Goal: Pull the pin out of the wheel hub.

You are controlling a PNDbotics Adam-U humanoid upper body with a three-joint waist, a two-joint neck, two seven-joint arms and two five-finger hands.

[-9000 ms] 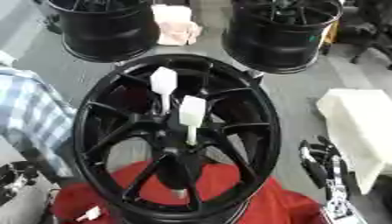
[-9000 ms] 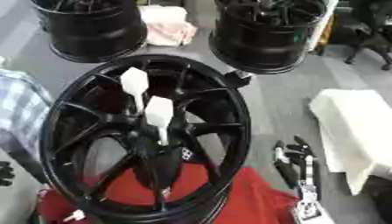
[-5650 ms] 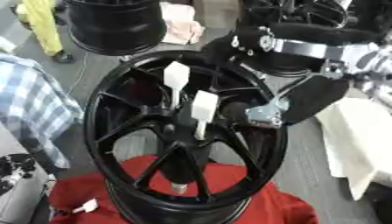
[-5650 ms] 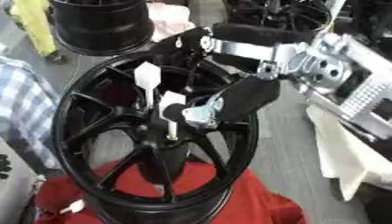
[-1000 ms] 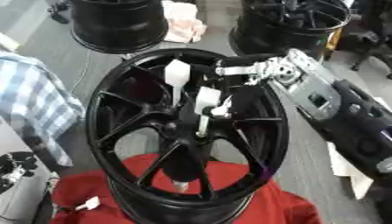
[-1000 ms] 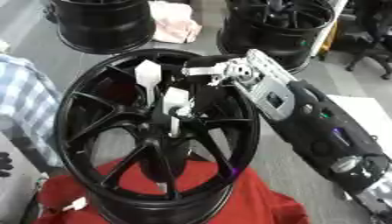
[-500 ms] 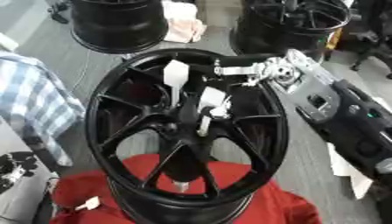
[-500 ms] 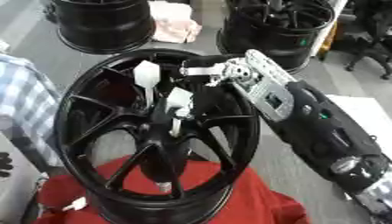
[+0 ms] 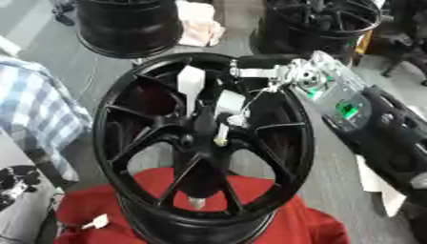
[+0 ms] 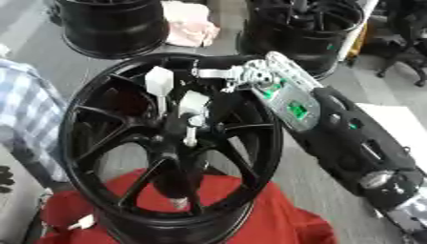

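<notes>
A black spoked wheel hub (image 9: pixel 125 143) lies flat on a red cloth (image 9: pixel 292 217) in the middle of both views. Two white-headed pins stand up near its centre. The left pin (image 9: pixel 190 83) stands alone. The right pin (image 9: pixel 227 104) has a thin shaft whose lower tip (image 9: pixel 219 140) shows beside the hub's centre. My right hand (image 9: pixel 279 76) reaches in over the far right rim, and its fingers pinch this pin's white head. My left hand (image 9: pixel 12 183) shows only partly at the lower left edge.
Two more black wheels stand at the back, one on the left (image 9: pixel 129 24) and one on the right (image 9: pixel 321 21), with a pale cloth (image 9: pixel 200 28) between them. My right forearm (image 9: pixel 375 124) crosses the right side above a white block (image 9: pixel 375 188).
The pinched right pin has risen a little against the left pin, which stays put. My right hand has shifted far up and left from the lower right.
</notes>
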